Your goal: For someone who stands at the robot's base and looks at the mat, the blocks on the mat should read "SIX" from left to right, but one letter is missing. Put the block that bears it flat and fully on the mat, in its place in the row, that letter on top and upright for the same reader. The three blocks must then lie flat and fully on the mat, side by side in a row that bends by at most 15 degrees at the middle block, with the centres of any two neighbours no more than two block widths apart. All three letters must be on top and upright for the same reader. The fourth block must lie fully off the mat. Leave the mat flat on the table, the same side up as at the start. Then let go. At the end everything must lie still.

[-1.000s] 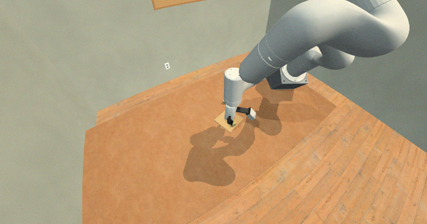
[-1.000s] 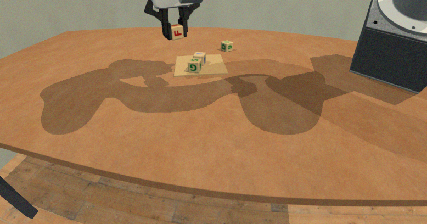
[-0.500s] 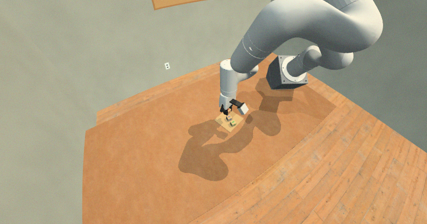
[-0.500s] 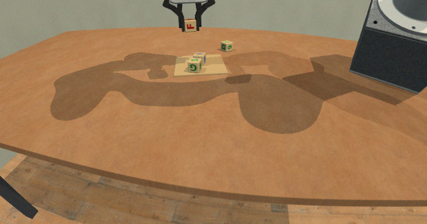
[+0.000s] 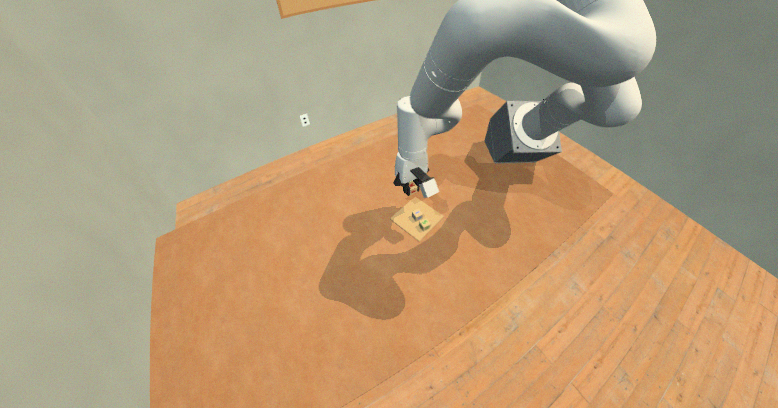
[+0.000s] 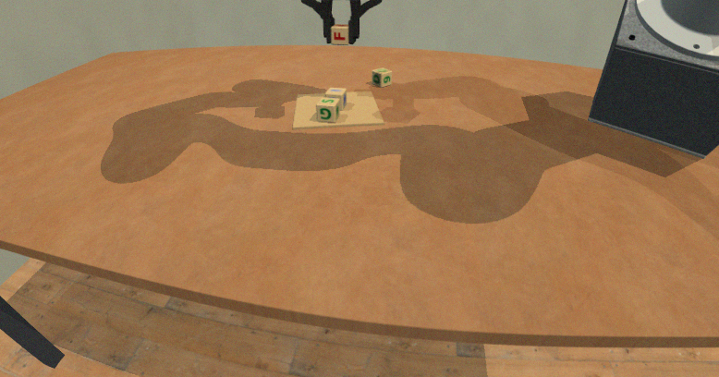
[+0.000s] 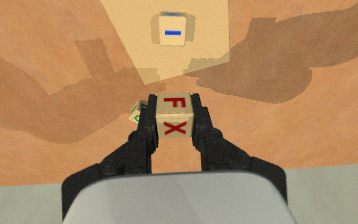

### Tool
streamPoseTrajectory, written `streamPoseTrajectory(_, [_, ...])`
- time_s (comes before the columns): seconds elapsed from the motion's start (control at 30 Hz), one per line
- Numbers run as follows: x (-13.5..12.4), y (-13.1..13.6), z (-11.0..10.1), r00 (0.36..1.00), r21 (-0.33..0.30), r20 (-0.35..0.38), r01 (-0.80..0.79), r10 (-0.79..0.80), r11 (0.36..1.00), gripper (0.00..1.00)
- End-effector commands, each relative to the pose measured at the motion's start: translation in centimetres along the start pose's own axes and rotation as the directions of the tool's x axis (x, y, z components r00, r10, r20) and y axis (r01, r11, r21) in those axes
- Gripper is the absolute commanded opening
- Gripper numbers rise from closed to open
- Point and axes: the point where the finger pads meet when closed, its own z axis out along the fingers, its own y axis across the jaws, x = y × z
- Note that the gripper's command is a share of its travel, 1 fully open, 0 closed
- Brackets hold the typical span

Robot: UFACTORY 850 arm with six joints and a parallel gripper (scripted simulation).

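1. Nearest the exterior camera, on the mat: a block with a green letter on its near face, resting flat. Its top letter is not readable from here.
2. Just behind it and touching or nearly so: the block with a blue mark on top, also flat on the mat. The wrist view shows that mark as a single blue bar, judged to be the I.
3. The right part of the mat, beside these two, shows no block. I judge the open slot for the missing letter to be at the mat's far edge, just behind the I.
4. Beyond the mat, on the bare table: a fourth block with green letters, fully off the mat. That condition looks met.
5. Farthest back and raised well above the table: the gripper, fingers clamped on the red-lettered block. The wrist view shows an F and an X on two of its faces.
6. Status: X block picked and in the air, behind the mat's far edge. Left to do: carry it over the open slot, keep the X face up and upright for the base-side reader, lower it flat in line, release.
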Motion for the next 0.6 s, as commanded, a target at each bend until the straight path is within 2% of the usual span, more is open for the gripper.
streamPoseTrajectory(0.0, [-0.38, -0.04, -0.08, 1.0, 0.003, -0.002, -0.025, 0.025, 1.0, 0.27])
streamPoseTrajectory(0.37, [-0.38, -0.04, -0.03, 1.0, 0.003, -0.002, -0.025, 0.025, 1.0, 0.27])
streamPoseTrajectory(0.57, [-0.38, -0.04, 0.86, 1.0, 0.003, -0.002, -0.025, 0.025, 1.0, 0.27])
